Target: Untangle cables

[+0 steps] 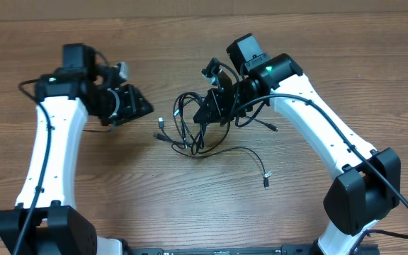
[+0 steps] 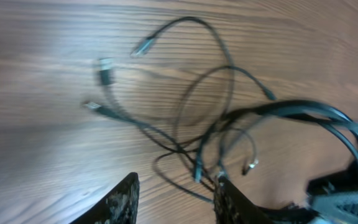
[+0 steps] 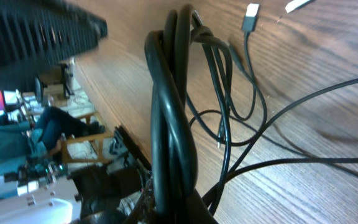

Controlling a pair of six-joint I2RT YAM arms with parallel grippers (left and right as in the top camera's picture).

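Note:
The cables (image 1: 190, 127) are thin black wires with small silver plug ends, looped together mid-table. One strand trails right to a plug (image 1: 265, 178). My right gripper (image 1: 207, 112) is shut on a bundle of the cables (image 3: 173, 124), which rises between its fingers in the right wrist view. My left gripper (image 1: 137, 106) is open and empty, left of the tangle. In the left wrist view its fingers (image 2: 176, 199) sit above bare wood, with the cables (image 2: 216, 118) and loose plugs (image 2: 106, 71) ahead of them.
The wooden table (image 1: 119, 184) fills the view. The white right arm (image 1: 317, 120) reaches over the table's right side, with its own thicker black cable alongside. The left arm (image 1: 48, 142) stands at the left. A cardboard strip (image 1: 190, 7) runs along the far edge.

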